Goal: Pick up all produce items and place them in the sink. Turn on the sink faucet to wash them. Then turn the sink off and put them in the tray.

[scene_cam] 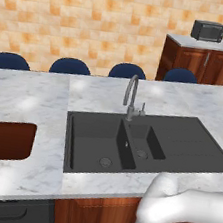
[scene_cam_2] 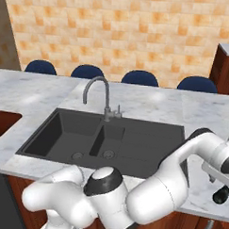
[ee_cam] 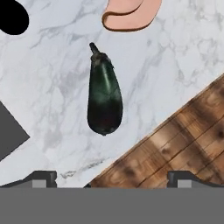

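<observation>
Dark green elongated eggplant [ee_cam: 104, 94] lying on marble counter [ee_cam: 52, 87], dead ahead between wide-apart fingertips [ee_cam: 43, 177], long axis pointing away from gripper [ee_cam: 112, 177].

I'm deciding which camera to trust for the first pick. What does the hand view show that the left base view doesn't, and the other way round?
Hand view alone: a dark green eggplant lying on the marble, stem toward the top of that view, a pale peach-coloured object beyond it, wooden floor past the counter edge, and the open gripper with nothing between its fingers.

Left base view alone: the grey faucet, the red-brown tray, blue chairs and a microwave.

Shared: the white marble counter and the black sink.
</observation>
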Motion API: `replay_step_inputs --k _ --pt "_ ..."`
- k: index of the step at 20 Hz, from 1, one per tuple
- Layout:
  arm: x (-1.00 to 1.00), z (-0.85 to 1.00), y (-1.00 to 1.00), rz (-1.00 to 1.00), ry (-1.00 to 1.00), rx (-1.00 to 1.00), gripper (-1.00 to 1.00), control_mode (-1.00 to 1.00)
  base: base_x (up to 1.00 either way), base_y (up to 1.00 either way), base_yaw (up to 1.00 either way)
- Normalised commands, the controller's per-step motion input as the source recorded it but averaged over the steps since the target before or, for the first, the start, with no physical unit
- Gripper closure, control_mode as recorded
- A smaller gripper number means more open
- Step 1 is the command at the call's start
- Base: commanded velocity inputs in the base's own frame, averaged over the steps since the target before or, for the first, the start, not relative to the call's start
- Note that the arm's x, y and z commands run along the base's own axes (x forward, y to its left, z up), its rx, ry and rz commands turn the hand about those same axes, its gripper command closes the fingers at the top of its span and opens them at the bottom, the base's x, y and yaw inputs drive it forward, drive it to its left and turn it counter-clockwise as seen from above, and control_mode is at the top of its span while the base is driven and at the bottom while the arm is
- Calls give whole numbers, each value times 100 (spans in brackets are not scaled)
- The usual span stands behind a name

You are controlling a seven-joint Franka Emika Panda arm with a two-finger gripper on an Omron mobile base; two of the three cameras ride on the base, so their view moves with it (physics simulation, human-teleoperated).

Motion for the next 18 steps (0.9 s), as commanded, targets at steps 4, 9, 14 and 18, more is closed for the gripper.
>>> replay_step_inputs --k 4,9,14,18 --pt "14 -27 -17 18 0 0 -100 -100 0 0 0" --pt "21 -25 -12 17 0 0 -100 -100 0 0 0" --pt "25 -25 -4 15 0 0 -100 -100 0 0 0" --pt "5 -26 0 13 0 0 -100 -100 0 0 0"
